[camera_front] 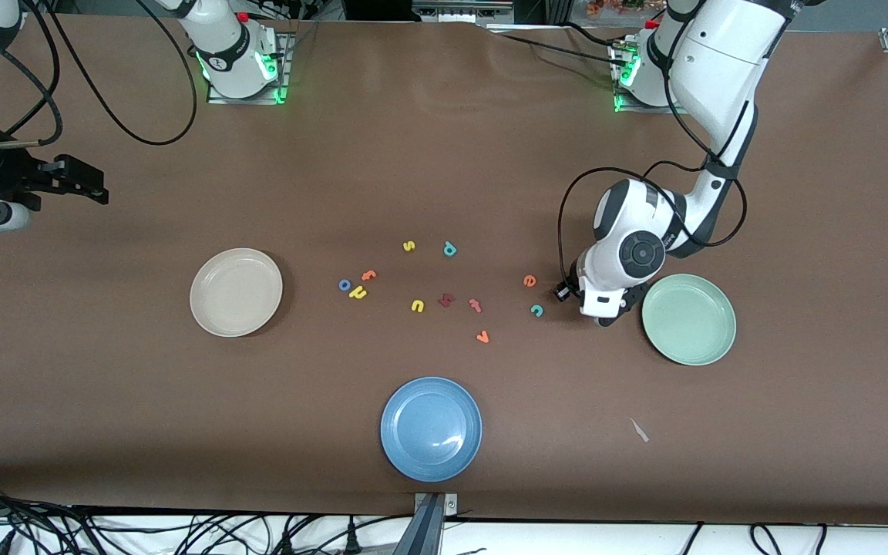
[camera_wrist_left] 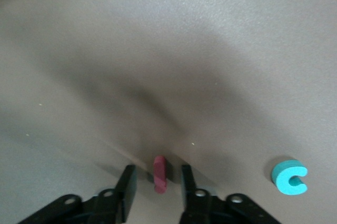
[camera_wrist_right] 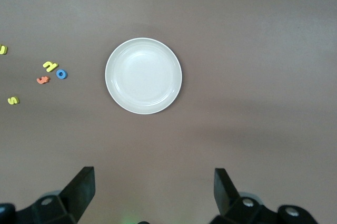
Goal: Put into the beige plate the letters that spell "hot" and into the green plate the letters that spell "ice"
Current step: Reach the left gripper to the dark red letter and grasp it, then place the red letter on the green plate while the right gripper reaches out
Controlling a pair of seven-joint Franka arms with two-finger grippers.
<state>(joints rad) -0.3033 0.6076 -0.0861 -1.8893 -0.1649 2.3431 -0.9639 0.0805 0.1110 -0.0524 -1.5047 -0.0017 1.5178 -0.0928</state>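
The left wrist view shows the left gripper (camera_wrist_left: 156, 182), jaws narrow, apparently straddling the dark red i (camera_wrist_left: 159, 173).

No printed text, label or brand can be read; only loose foam letters (camera_front: 413, 289) are seen on the table (camera_front: 105, 401)

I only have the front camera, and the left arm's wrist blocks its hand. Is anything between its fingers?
Observer: Yes. The left hand straddles the small dark red foam bar i.
Operator: Gripped already?
Observer: Not yet. A gap shows between the bar and each black finger.
Operator: And the right hand?
Observer: The right hand waits above the right arm's end of the table, open, with nothing between its fingers.
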